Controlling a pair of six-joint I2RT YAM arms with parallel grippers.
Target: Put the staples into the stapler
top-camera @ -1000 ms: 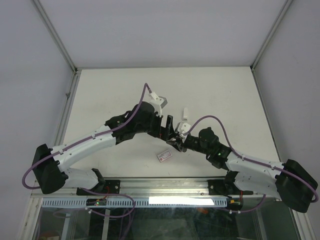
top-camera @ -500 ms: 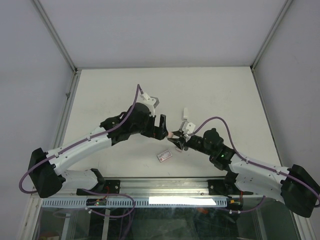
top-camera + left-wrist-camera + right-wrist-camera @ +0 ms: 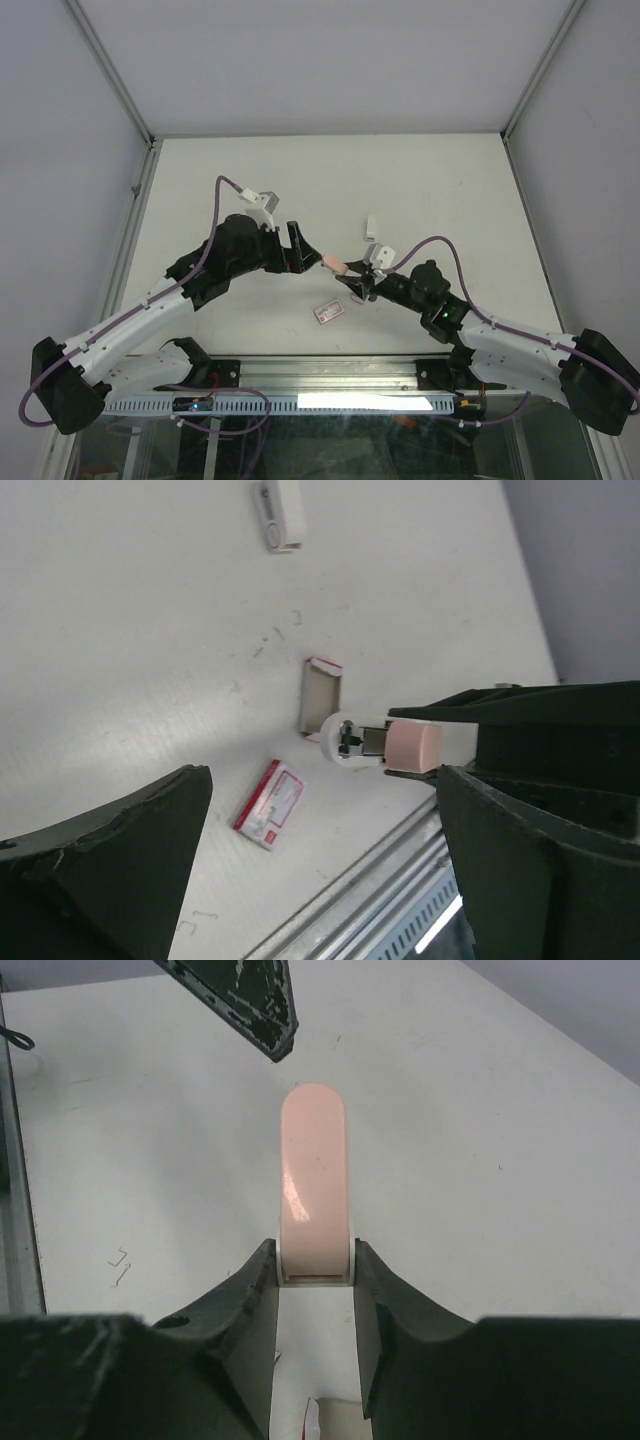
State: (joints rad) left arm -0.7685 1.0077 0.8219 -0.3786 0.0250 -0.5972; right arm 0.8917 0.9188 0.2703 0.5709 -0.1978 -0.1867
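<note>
While right tool (image 3: pixel 315 1260) pinches the stapler (image 3: pixel 314 1180) by one end mid-frame, left tool (image 3: pixel 298 250) spread wide, any push prob. twists it loose.

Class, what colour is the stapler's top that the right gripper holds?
Pale pink; the stapler shows best in the right wrist view.

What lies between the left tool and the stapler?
Nothing: the top view shows no gap between the open left tool and the stapler in the right tool.
</note>
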